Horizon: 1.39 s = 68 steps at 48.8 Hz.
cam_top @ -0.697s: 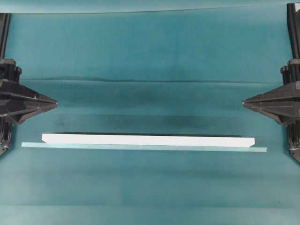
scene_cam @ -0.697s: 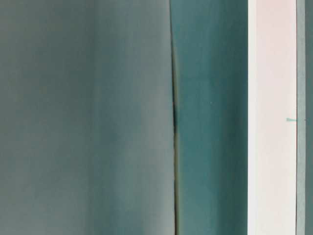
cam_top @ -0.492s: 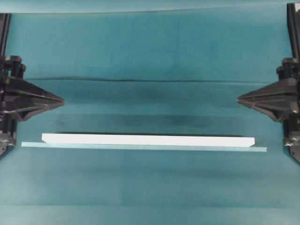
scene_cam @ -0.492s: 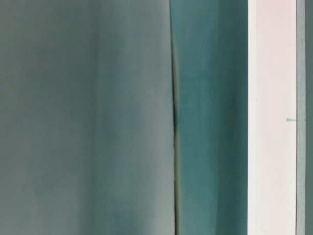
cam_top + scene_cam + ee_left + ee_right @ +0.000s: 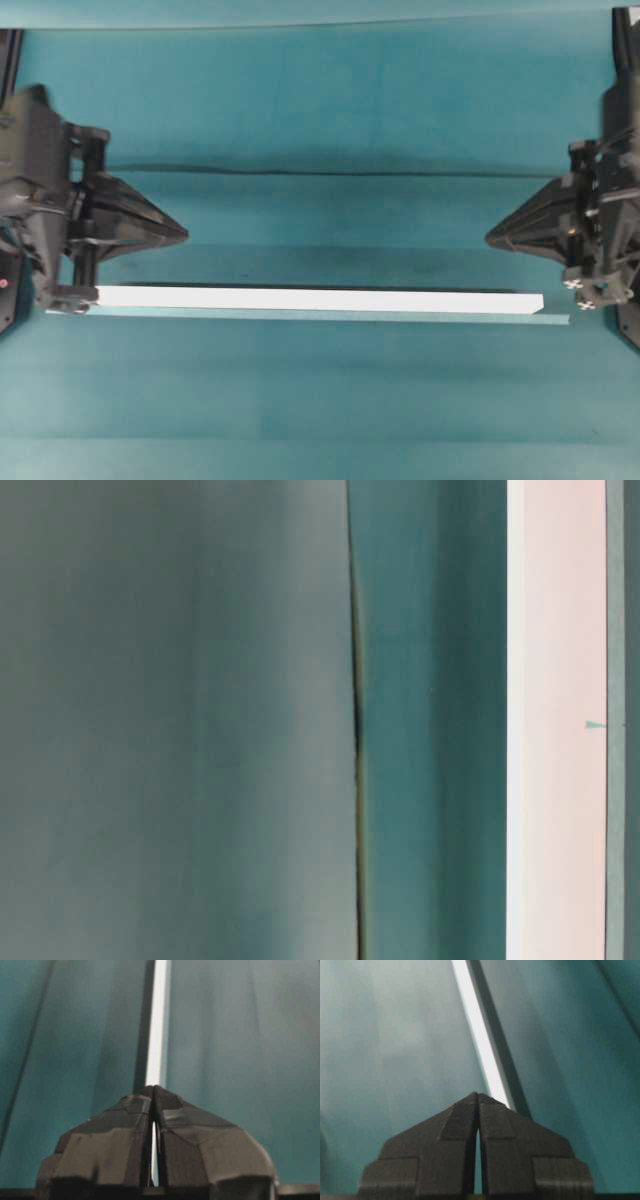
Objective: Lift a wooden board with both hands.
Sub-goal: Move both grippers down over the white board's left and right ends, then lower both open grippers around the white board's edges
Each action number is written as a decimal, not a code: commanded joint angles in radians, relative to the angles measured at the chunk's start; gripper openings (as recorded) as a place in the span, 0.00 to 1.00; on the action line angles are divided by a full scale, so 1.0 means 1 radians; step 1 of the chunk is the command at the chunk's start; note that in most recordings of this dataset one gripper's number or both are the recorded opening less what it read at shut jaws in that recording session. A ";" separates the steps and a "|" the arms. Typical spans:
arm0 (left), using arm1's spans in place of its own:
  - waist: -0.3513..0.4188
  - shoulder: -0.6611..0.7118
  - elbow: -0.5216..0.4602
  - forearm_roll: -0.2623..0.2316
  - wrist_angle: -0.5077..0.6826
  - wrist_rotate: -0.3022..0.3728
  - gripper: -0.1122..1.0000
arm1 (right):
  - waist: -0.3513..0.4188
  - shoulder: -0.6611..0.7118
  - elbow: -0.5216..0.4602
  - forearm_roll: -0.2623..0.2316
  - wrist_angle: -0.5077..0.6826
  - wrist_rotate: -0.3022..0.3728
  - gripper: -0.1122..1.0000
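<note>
White wooden board [image 5: 318, 299], flat on teal cloth [image 5: 320, 110], pale tape strip [image 5: 555, 319] along its 6 o'clock edge.
Left gripper [image 5: 183, 232] at 9 o'clock, right gripper [image 5: 489, 239] at 3 o'clock; both pinched closed, empty, pointing inward.

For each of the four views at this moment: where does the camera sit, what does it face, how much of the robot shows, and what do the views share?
Overhead: above, looking down on the board, tape strip, left gripper and right gripper, both shut.
Table-level: close to the cloth, frame turned sideways; board runs vertically; no robot visible.
Left wrist: behind the shut left gripper, facing along the board.
Right wrist: behind the shut right gripper, facing along the board.
Shared: the board appears in every view.
</note>
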 commanded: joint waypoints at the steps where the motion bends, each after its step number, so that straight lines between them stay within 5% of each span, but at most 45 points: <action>1: -0.003 0.041 -0.060 0.002 0.072 -0.023 0.09 | 0.000 0.051 -0.049 0.003 0.066 0.012 0.11; 17: -0.021 0.225 -0.196 0.005 0.376 -0.034 0.09 | 0.005 0.318 -0.247 -0.003 0.354 -0.003 0.11; 24: -0.023 0.291 -0.259 0.009 0.486 0.015 0.09 | 0.009 0.448 -0.354 -0.035 0.505 -0.078 0.11; 34: -0.012 0.331 -0.301 0.006 0.534 0.087 0.09 | 0.017 0.523 -0.417 -0.037 0.526 -0.212 0.11; 47: -0.005 0.327 -0.291 0.006 0.560 0.104 0.13 | 0.025 0.541 -0.407 -0.037 0.528 -0.230 0.15; 55: 0.000 0.333 -0.291 0.006 0.555 0.084 0.43 | 0.043 0.555 -0.407 -0.035 0.535 -0.258 0.27; 63: 0.002 0.348 -0.285 0.006 0.552 0.080 0.86 | 0.060 0.568 -0.400 -0.034 0.531 -0.285 0.66; 68: 0.002 0.357 -0.285 0.009 0.551 0.081 0.99 | 0.061 0.575 -0.393 -0.049 0.499 -0.282 0.89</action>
